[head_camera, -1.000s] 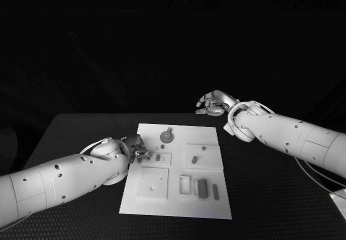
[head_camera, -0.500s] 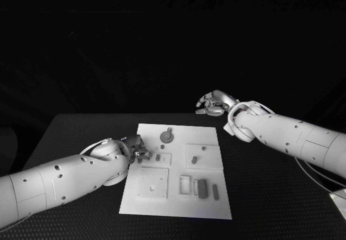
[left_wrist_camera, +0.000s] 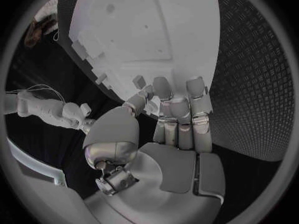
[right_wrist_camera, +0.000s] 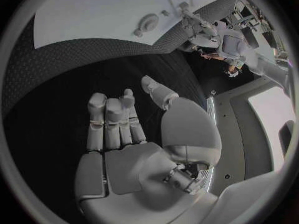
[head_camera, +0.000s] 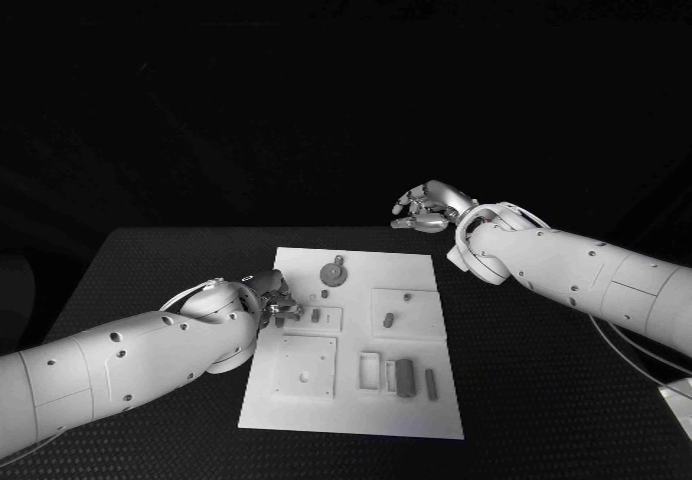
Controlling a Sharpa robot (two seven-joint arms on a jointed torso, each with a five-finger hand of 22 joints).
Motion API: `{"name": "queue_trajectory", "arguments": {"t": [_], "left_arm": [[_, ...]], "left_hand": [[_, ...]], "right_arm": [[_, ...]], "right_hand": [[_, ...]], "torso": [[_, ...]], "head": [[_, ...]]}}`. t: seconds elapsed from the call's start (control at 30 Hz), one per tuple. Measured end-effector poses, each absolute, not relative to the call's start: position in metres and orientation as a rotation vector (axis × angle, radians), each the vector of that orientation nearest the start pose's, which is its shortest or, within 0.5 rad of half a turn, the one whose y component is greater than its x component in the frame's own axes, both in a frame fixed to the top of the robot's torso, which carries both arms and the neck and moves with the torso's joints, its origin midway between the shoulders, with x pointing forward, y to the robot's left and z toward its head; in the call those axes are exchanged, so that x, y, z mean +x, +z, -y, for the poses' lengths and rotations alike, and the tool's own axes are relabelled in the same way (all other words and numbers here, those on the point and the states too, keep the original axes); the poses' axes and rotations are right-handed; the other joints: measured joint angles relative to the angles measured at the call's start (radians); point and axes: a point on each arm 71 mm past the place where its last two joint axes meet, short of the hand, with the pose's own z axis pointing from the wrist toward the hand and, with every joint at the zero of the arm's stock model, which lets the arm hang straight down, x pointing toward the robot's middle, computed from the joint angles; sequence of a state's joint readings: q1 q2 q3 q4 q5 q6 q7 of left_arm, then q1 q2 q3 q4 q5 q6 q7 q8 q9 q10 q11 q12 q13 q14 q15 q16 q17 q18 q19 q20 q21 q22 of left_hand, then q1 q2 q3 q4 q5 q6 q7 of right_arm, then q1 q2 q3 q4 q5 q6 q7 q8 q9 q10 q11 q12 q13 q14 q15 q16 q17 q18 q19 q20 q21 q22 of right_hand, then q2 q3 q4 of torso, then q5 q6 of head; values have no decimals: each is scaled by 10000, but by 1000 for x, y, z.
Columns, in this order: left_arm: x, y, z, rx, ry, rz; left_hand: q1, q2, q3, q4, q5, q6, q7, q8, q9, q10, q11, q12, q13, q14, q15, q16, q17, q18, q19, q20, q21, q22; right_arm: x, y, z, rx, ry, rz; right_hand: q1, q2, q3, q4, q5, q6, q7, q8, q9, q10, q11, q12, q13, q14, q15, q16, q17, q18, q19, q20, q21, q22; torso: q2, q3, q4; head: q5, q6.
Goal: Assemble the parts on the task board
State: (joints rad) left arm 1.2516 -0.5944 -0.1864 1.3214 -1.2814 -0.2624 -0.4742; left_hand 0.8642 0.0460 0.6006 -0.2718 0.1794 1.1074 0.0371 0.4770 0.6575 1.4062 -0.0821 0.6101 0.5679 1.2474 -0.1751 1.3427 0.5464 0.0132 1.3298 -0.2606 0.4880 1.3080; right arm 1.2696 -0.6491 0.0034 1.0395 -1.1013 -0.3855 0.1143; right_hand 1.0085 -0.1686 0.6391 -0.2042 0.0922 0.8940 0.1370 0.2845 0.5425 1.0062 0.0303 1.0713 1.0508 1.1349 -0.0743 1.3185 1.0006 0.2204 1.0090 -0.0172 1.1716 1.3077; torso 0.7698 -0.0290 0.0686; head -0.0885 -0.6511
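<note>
The white task board (head_camera: 418, 270) lies in the middle of the black table. On it are a round grey part (head_camera: 333, 272), a small peg (head_camera: 387, 320), a short part (head_camera: 315, 315) and two dark bars (head_camera: 405, 376) near the front. My left hand (head_camera: 274, 300) hovers at the board's left edge, close beside the short part, fingers curled nearly shut over the board (left_wrist_camera: 143, 30), most likely holding a small part. My right hand (head_camera: 428, 207) hangs above the table beyond the board's far right corner, fingers loosely bent and empty (right_wrist_camera: 115, 122).
Two raised square plates (head_camera: 307, 365) (head_camera: 405, 300) and a white rectangular frame (head_camera: 371, 370) sit on the board. Black table (head_camera: 159, 270) stretches on both sides. From the right wrist, the board (right_wrist_camera: 93, 10) and my left hand (right_wrist_camera: 194, 24) lie far ahead.
</note>
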Motion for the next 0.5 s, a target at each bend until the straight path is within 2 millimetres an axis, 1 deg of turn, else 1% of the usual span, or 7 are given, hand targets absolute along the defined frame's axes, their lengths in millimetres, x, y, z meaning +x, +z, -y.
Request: {"name": "queue_trajectory", "arguments": {"t": [0.5], "left_arm": [[513, -236, -156, -838, -3506, -19321]], "left_hand": [[0, 0, -1, -3, 32, 0, 0, 21, 4, 2, 2, 0, -8, -8, -9, 0, -8, 0, 16, 17, 0, -2]], "right_arm": [[580, -151, 251, 1974, 6892, -14855]], "right_hand": [[0, 0, 0, 0, 0, 4, -4, 0, 9, 0, 0, -1, -9, 0, 0, 0, 0, 1, 0, 0, 0, 0]], "torso": [[-1, 1, 0]], "head": [[0, -12]]}}
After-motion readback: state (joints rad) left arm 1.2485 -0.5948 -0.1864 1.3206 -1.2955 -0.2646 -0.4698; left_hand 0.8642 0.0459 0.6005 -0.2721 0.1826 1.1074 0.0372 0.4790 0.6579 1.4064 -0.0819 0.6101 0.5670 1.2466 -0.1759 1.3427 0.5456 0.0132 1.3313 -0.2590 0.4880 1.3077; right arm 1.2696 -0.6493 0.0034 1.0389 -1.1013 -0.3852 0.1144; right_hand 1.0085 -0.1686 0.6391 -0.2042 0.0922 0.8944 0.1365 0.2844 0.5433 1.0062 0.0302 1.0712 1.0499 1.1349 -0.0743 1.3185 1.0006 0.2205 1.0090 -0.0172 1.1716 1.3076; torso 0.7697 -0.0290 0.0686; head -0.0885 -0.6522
